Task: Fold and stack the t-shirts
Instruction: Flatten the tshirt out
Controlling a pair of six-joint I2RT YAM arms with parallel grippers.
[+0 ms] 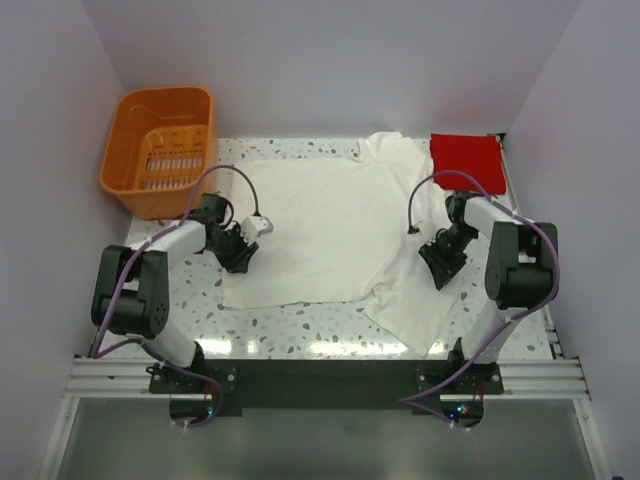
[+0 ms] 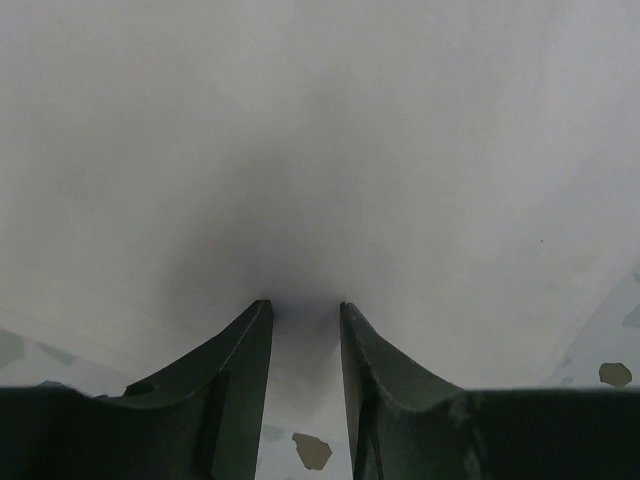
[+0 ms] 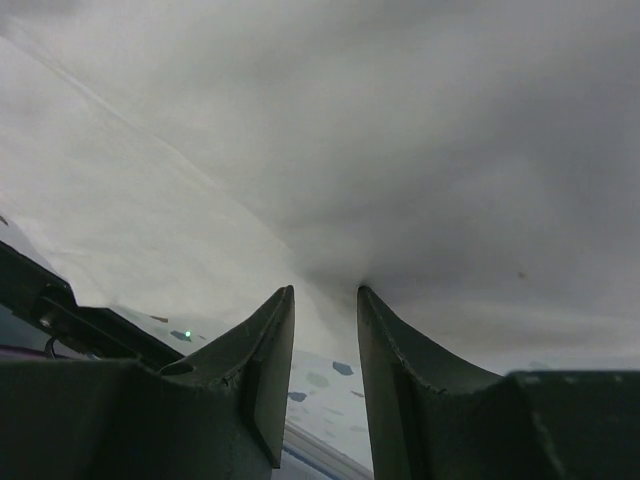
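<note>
The cream-white t-shirt (image 1: 320,225) lies spread flat over the middle of the speckled table (image 1: 300,325), one sleeve reaching the back. The red t-shirt (image 1: 465,155) rests as a flat folded square at the back right corner. My left gripper (image 1: 240,255) is low at the white tee's left edge. In the left wrist view its tips (image 2: 305,305) press into the cloth (image 2: 320,150), jaws apart, the cloth edge lying between them. My right gripper (image 1: 438,265) is on the tee's right side. Its jaws (image 3: 325,290) also stand apart, touching the cloth (image 3: 400,150).
An orange slotted basket (image 1: 160,150) stands at the back left, past the left arm. Walls close in on the table's left, back and right. The arms' mounting rail (image 1: 320,378) runs along the near edge.
</note>
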